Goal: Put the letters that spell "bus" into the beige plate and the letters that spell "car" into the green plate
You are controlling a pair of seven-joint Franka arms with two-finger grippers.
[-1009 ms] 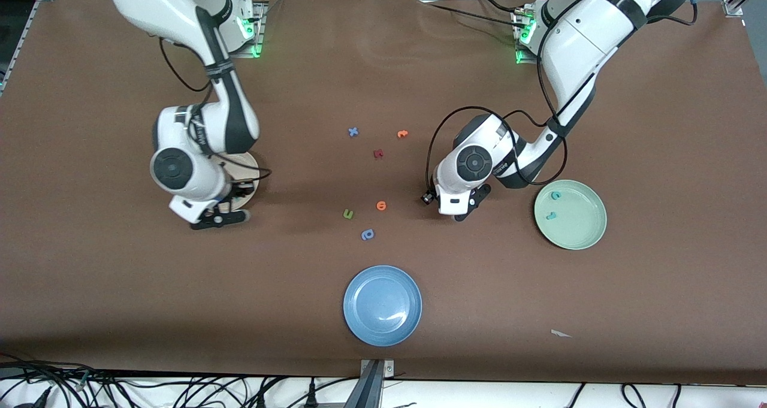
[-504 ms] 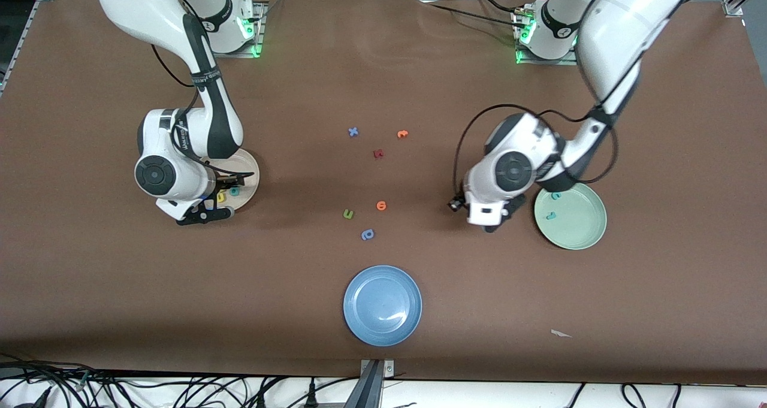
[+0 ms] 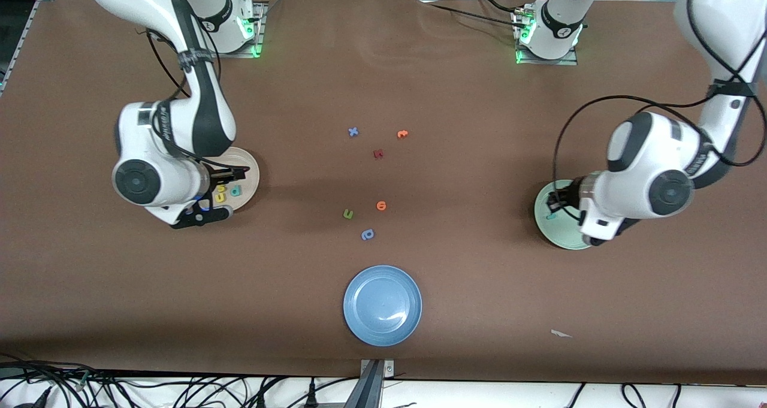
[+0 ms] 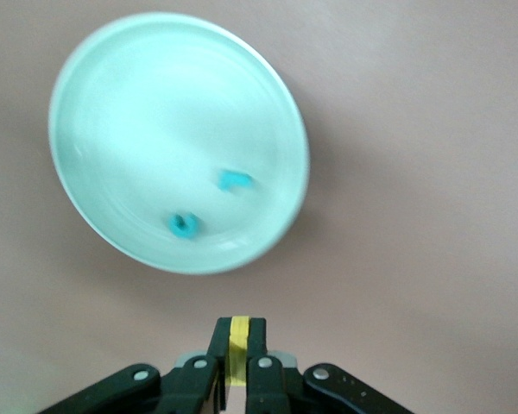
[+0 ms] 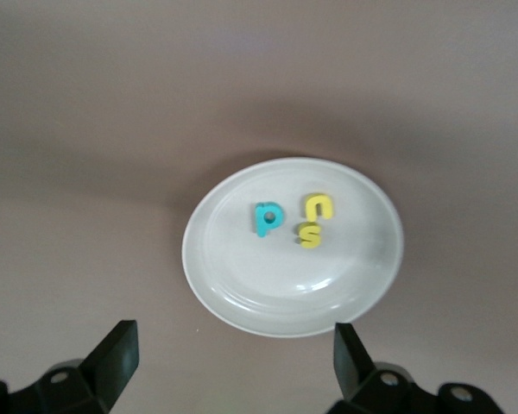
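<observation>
Left gripper (image 4: 236, 358): jaws pinched on a yellow letter (image 4: 237, 349); has swung from the middle of the surface (image 3: 479, 96) to over the green plate (image 4: 104, 86).
Green plate: holds teal c (image 4: 184, 226) and teal r (image 4: 235, 180), unmoved.
Right gripper (image 5: 233, 362): jaws now spread wide and empty (they were nearly closed a second ago), risen above the beige plate (image 5: 242, 293).
Beige plate: teal b (image 5: 266, 218), yellow u (image 5: 319, 207), yellow s (image 5: 309, 234) lie close together.

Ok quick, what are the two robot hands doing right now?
Left gripper: shut on a yellow letter, over the green plate.
Right gripper: open, holding nothing, over the beige plate.
</observation>
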